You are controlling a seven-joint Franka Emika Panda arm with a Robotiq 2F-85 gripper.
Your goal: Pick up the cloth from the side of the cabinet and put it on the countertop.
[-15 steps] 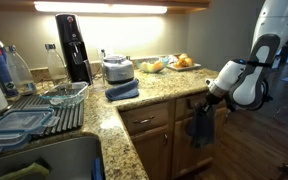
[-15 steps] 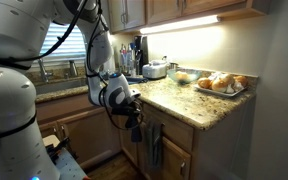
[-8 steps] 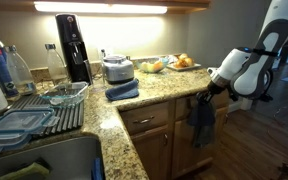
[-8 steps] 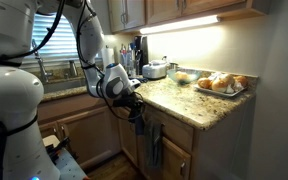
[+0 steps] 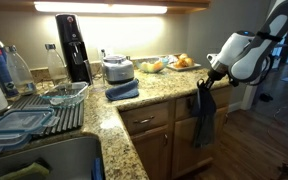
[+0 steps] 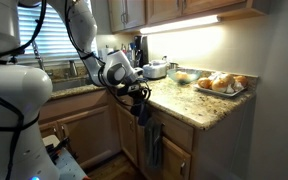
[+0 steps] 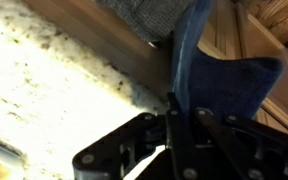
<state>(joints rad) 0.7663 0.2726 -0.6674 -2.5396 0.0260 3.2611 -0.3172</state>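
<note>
Lifted higher than before, the hand [image 5: 206, 82] is clamped on the cloth [image 5: 204, 118] dangling beside the countertop [image 5: 156, 95].

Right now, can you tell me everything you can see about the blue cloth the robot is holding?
The cloth is slate blue, plain and soft-looking, and quite limp. The gripper pinches its top end, so it hangs down in a short folded drape. It hangs beside the brown wooden cabinet, just past the edge of the speckled countertop. Whether it brushes the cabinet cannot be told. In the wrist view it folds upward from between the fingers. It is not yet on the countertop.
</note>
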